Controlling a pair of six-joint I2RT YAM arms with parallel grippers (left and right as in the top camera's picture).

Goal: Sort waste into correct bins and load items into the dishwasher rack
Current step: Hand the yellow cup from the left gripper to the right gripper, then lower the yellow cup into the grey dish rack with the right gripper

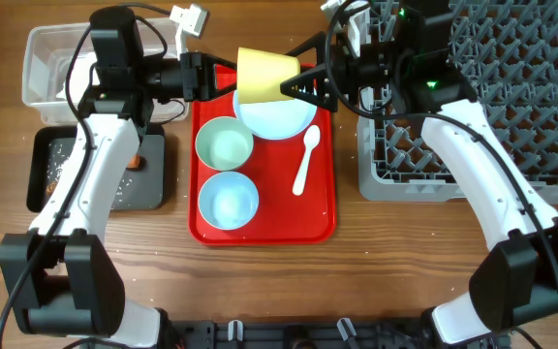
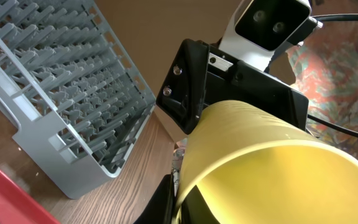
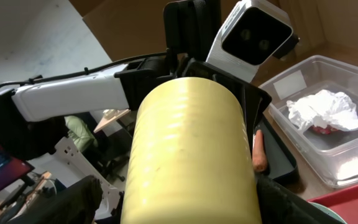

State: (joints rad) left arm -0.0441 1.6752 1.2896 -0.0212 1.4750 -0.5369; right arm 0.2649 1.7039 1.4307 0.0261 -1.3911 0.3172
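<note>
The yellow cup (image 1: pixel 264 76) hangs on its side above the red serving tray, between both grippers. My left gripper (image 1: pixel 223 79) pinches its rim, one finger inside and one outside in the left wrist view (image 2: pixel 182 199), where the cup (image 2: pixel 272 174) fills the lower right of the frame. My right gripper (image 1: pixel 294 87) is spread open around the cup's base (image 3: pixel 191 155), with a gap at one finger. The pale blue plate (image 1: pixel 284 118), two small bowls (image 1: pixel 225 143) (image 1: pixel 229 201) and the white spoon (image 1: pixel 305 160) lie on the tray.
The grey dishwasher rack (image 1: pixel 473 97) stands at the right. The clear tub (image 1: pixel 42 58) at the back left holds the crumpled napkin (image 3: pixel 325 111). The black tray (image 1: pixel 153 184) in front of it holds a carrot piece (image 1: pixel 136 162) and white grains (image 1: pixel 61 155). The red tray (image 1: pixel 323 213) is central.
</note>
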